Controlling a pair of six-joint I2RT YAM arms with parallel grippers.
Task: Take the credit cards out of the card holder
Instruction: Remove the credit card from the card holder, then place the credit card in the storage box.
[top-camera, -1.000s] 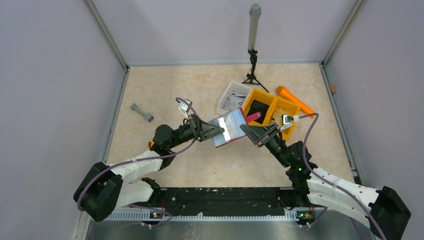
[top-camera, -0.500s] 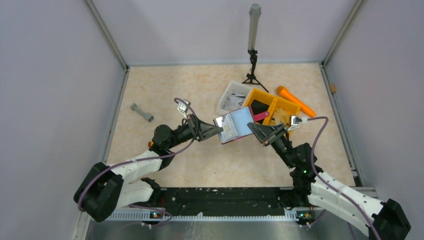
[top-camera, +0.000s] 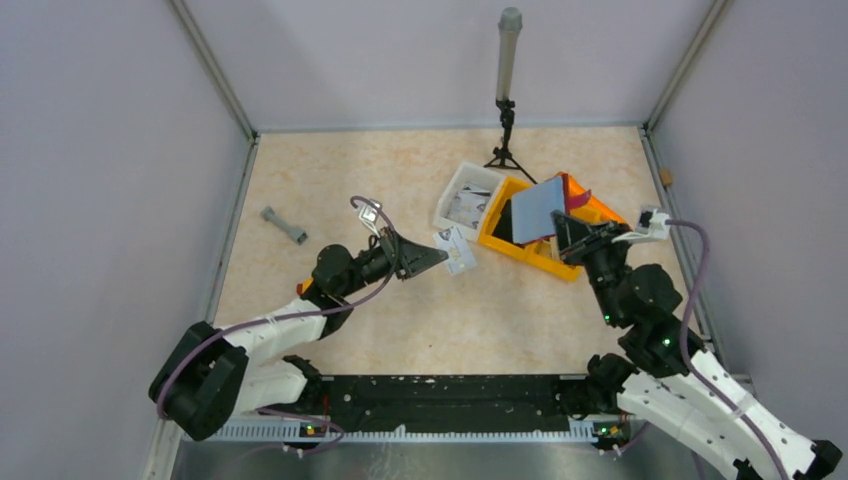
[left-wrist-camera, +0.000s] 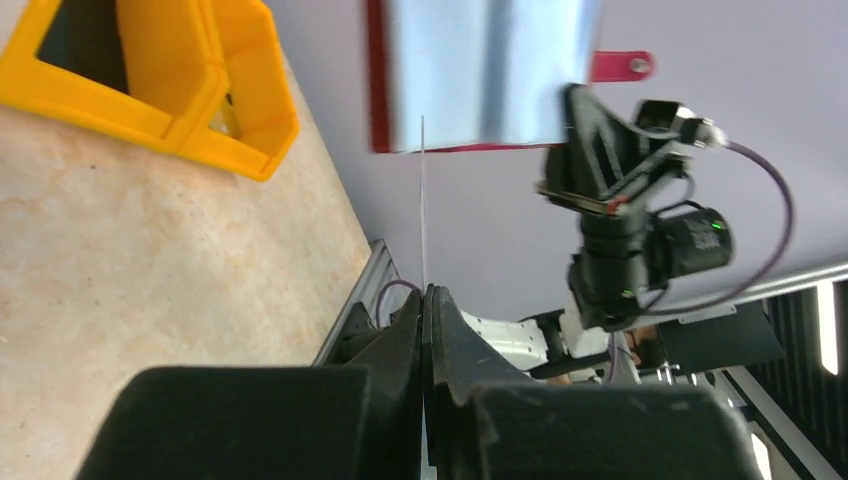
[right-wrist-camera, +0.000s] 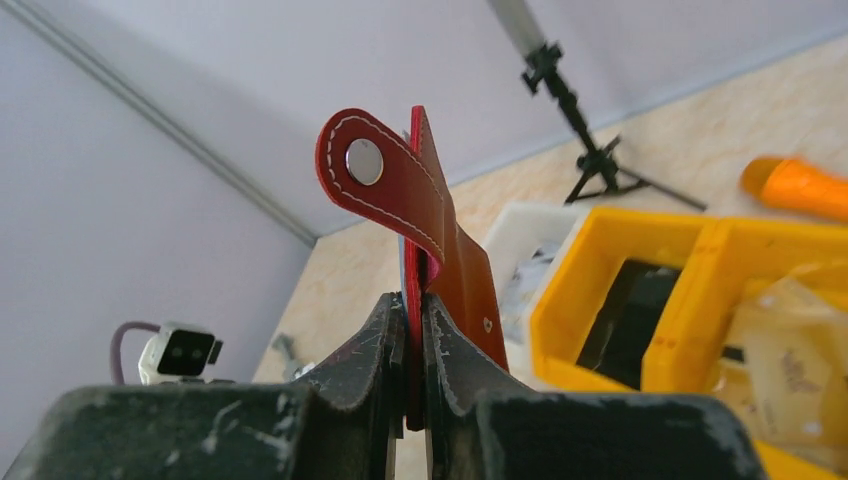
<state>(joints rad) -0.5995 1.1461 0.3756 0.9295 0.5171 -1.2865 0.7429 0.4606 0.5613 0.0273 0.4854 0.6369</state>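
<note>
Top external shows left gripper (top-camera: 442, 257) pinched shut on one credit card (top-camera: 458, 249) at centre, right gripper (top-camera: 563, 228) clamped on the card holder (top-camera: 537, 210) at two o'clock; best to put that card in the white bin with the other cards.

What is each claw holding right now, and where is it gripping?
Left claw pinches a credit card by one edge. Right claw clamps the card holder by an edge near its snap tab.

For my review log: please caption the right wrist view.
Right claw clamps the red card holder by its edge, snap tab curled loose, yellow bin behind.
</note>
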